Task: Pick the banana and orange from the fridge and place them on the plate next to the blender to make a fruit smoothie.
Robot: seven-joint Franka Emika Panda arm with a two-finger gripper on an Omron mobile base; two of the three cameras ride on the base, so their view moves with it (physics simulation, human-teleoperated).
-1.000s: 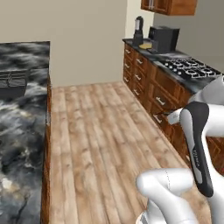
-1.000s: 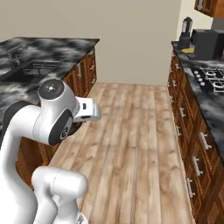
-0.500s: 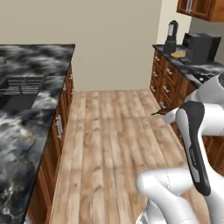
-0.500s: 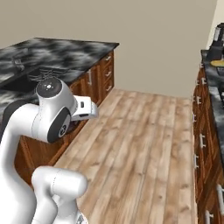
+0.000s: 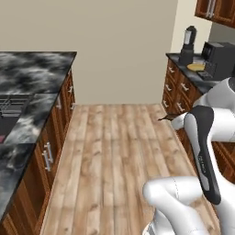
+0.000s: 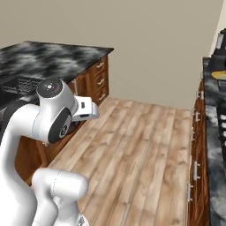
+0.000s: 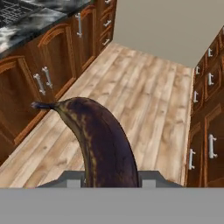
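Note:
The banana [image 7: 101,144], dark brown with a yellowish edge, sticks out of my gripper [image 7: 111,179], which is shut on its lower end above the wooden floor. In the left base view its stem tip [image 5: 165,118] pokes out left of my forearm. The blender [image 5: 188,43] stands at the far end of the right-hand counter, with the yellow plate [image 5: 197,67] just in front of it. The right base view has the blender [image 6: 219,49] and the plate [image 6: 219,75] at its right edge. The fridge and the orange are out of view.
A black coffee machine [image 5: 219,59] stands beside the plate. A dark marble island with a sink [image 5: 11,108] and wooden cabinets [image 5: 53,142] runs along the left. Drawer fronts [image 5: 176,92] line the right. The plank floor [image 5: 114,151] between them ends at a beige wall [image 5: 119,46].
The whole picture has shifted, so the base has moved: the blender counter slid to the right and the island came closer. The arm keeps its pose with the banana held.

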